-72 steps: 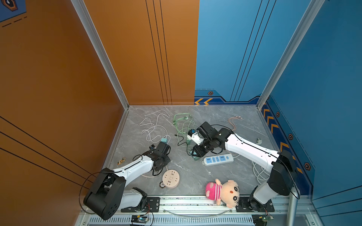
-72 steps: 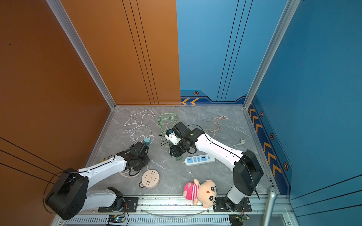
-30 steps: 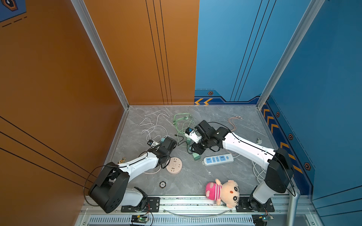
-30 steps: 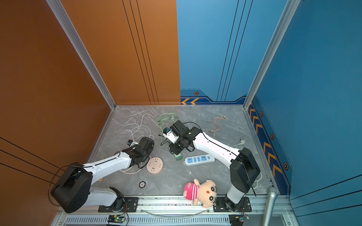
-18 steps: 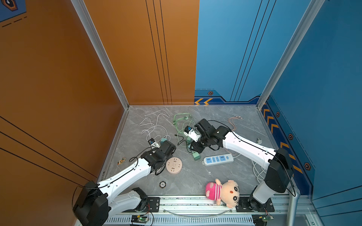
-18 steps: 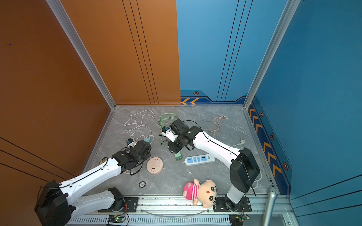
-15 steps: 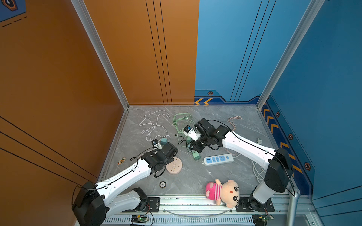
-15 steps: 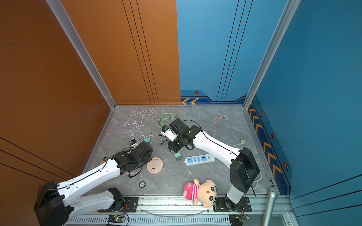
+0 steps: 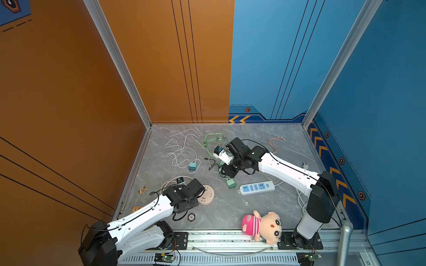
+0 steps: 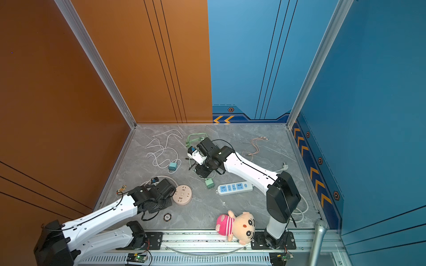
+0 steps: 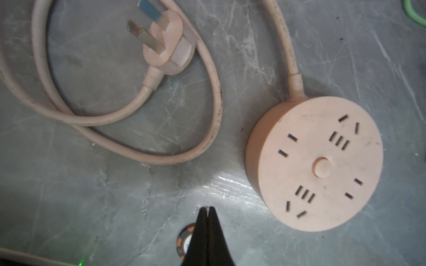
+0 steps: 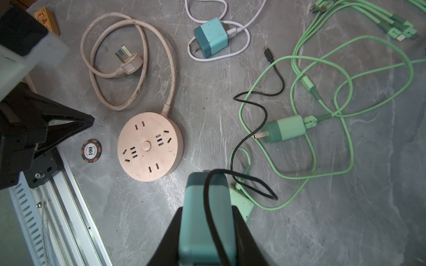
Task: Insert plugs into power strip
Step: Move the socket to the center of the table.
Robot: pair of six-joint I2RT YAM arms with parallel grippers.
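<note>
**Grey marbled bench** [image 9: 230, 214], enclosed by an orange wall [image 9: 161, 69] on the left and blue walls [image 9: 265, 57] behind and to the right. A stuffed doll [image 9: 262, 226] lies at the near edge. The left arm [image 9: 143, 214] runs low from the near left corner. The left hand [image 11: 208, 210] is closed on nothing, beside a poker chip [image 11: 183, 241] and near the round pink power strip [image 11: 315, 163]. The right arm [image 9: 283, 170] reaches toward mid-bench, wrist bent downward. The right hand [image 12: 207, 209] grips a teal plug [image 12: 196, 230] crossed by a black cable [image 12: 208, 195]. On the near side of this hand lies a mint plug [image 9: 230, 183], just beside the white power strip [image 9: 257, 187]. A loose teal plug [image 9: 192, 166] lies farther back.
</note>
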